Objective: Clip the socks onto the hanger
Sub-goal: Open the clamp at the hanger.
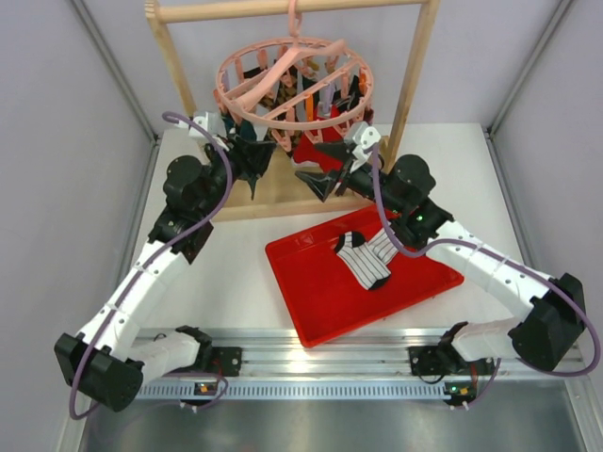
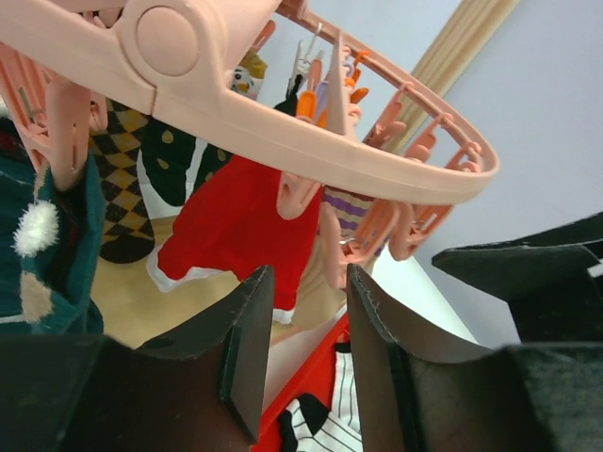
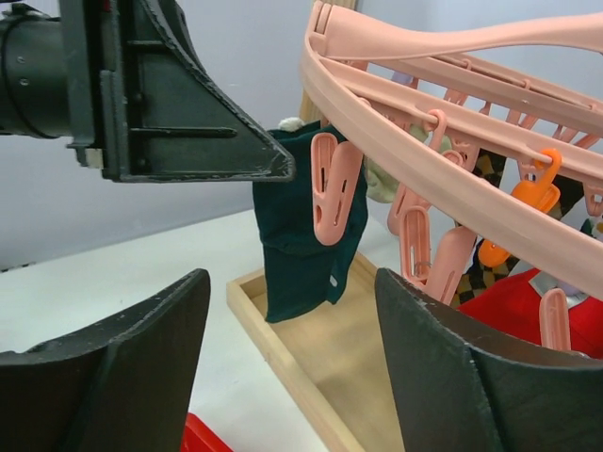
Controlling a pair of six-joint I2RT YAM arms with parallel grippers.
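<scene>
Two hands are raised at the hanger (image 1: 292, 80), and neither carries anything. The left hand (image 1: 252, 165) stands under the ring's left side with its jaws parted and empty. The right hand (image 1: 316, 165) stands under the ring's right side with its jaws wide apart and empty.

The socks (image 1: 366, 256) lie together on the red tray (image 1: 320, 306) on the worktop (image 1: 236, 273), not yet clipped. From both hands they lie lower and toward the arm bases. They are near the right hand, on its near-right side, and well apart from the left hand, so the right hand is the nearer. Their striped length runs obliquely in the top view, from far-left to near-right.

Judgement: the coming move is a further opening of the right hand's jaws, with the hand staying up at the hanger.
</scene>
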